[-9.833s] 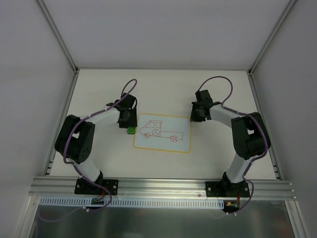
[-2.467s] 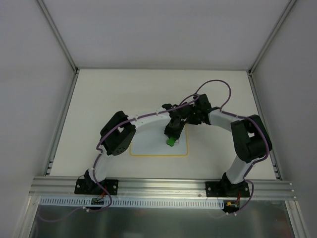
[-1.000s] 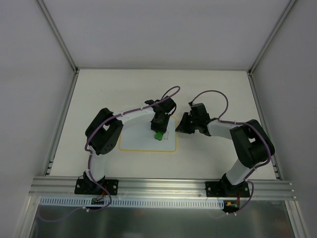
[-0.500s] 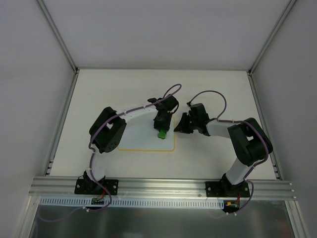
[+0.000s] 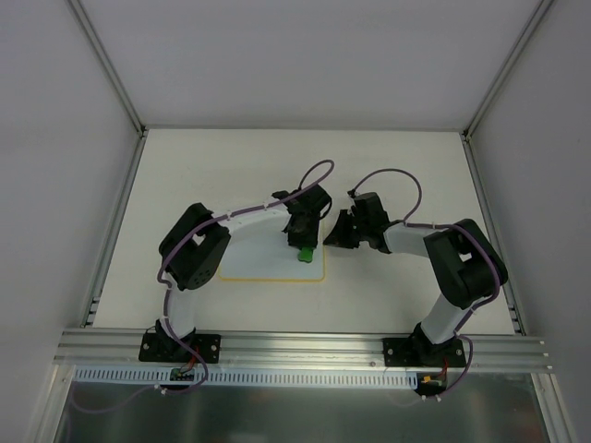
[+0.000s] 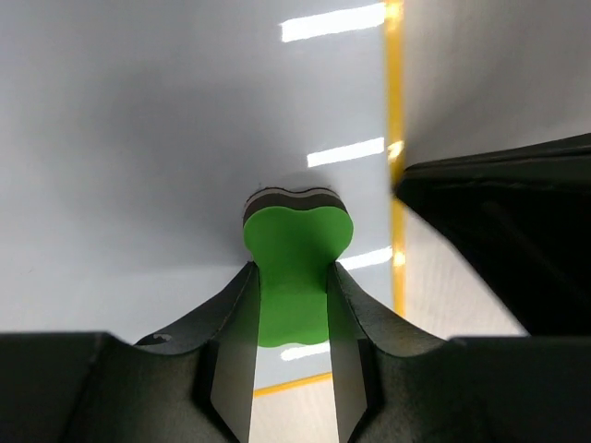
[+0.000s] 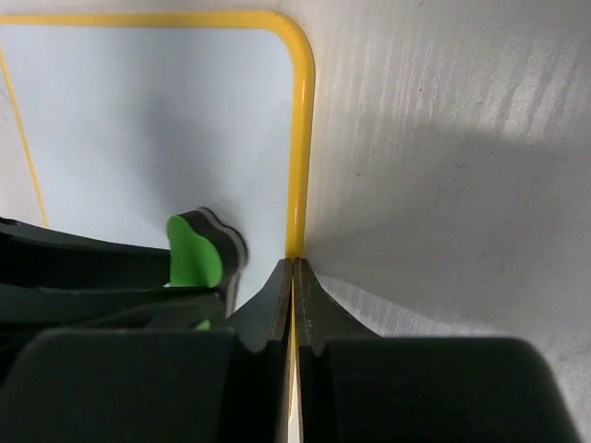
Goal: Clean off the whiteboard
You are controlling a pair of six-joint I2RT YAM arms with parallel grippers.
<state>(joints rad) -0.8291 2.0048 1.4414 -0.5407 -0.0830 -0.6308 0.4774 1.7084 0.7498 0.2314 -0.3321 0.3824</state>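
At the near edge of the table both arms reach forward and meet over the whiteboard, which lies flat near the middle, a little left of centre. It sits further left than it did some seconds ago, so the wiping has pushed it sideways across the table.

On the board's right part, the left gripper holds the green eraser upright. Its fingers are clamped on the eraser's narrow waist, and the dark felt face is down on the white surface. The eraser is close to the yellow border on the right edge.

Just past that edge, the right gripper has closed within the last second. In the right wrist view its tips are pressed together, with no gap, right at the yellow border. Whether they pinch the edge or only press against it, I cannot tell. Nothing else is between them.

The red drawing of a vehicle that covered the board earlier is gone. The surface around the eraser and the far right corner both look plain white, though the left arm hides part of the board from above.

I judge the task nearly done. What remains is a check of the covered strip, and the right gripper seems placed to stop the board sliding further.
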